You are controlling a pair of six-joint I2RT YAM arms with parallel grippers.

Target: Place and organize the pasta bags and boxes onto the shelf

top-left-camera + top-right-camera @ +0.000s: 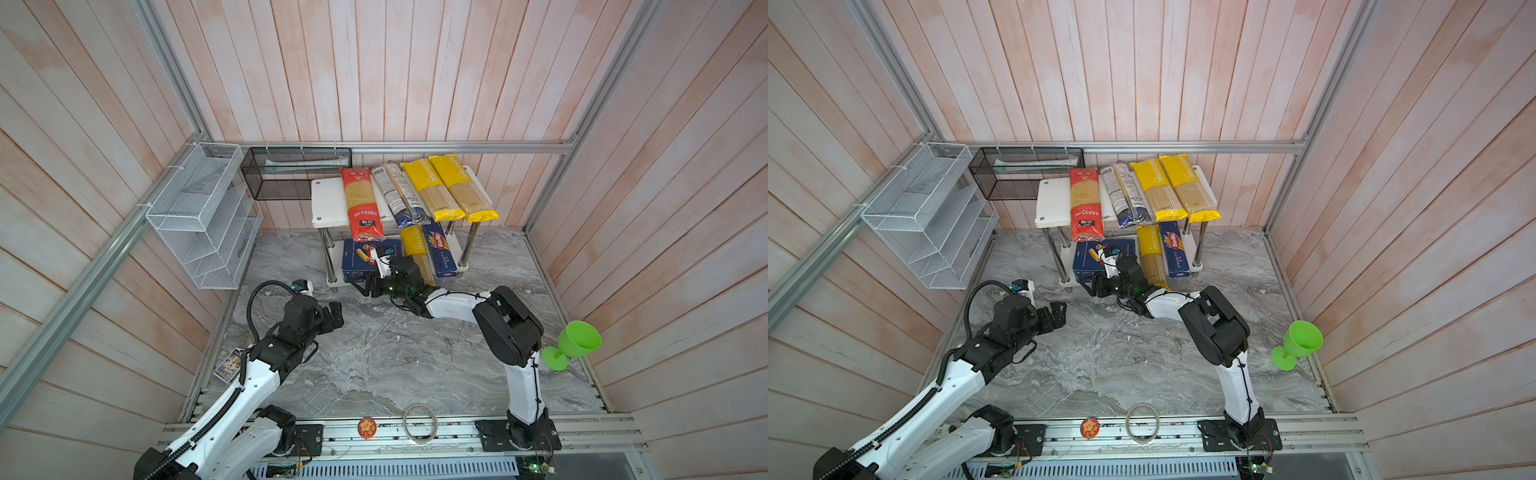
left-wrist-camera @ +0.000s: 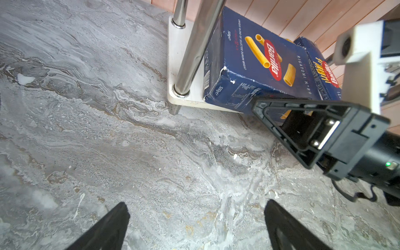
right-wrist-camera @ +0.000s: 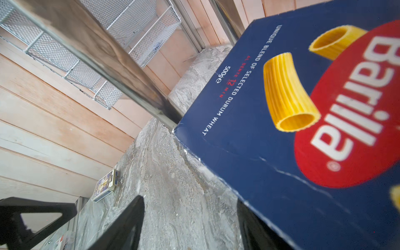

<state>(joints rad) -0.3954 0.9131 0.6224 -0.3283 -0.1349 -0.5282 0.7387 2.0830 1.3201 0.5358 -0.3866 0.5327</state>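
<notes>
Left wrist view shows right gripper (image 2: 258, 107) at rigatoni box (image 2: 249, 65)

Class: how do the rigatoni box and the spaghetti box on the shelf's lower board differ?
The rigatoni box is wide; the spaghetti box is long and narrow. The rigatoni box lies left in a top view, the spaghetti box right, a yellow bag between. The right hand is at the rigatoni box, none at the spaghetti box. Both are dark blue with red Barilla logos.
</notes>
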